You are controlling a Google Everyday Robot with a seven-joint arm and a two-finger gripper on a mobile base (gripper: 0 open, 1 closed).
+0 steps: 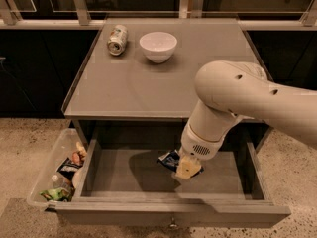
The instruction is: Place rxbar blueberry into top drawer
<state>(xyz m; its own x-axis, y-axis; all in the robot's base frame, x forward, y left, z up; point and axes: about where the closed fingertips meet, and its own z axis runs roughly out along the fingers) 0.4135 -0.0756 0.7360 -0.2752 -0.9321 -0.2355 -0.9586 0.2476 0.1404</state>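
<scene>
The top drawer (168,216) is pulled open below the grey table top. My gripper (187,168) is lowered into the drawer, right of its middle, hanging from the big white arm (233,95). The rxbar blueberry (168,158), dark navy with a pale end, sticks out to the left from the gripper's tip, low over the drawer floor. Its middle is hidden behind the gripper. The bar is held in my gripper.
A white bowl (158,45) and a green-and-silver can (117,39) lying on its side sit at the back of the table top (148,88). A clear plastic bin (49,170) with mixed snack wrappers hangs at the drawer's left side. Speckled floor lies all around.
</scene>
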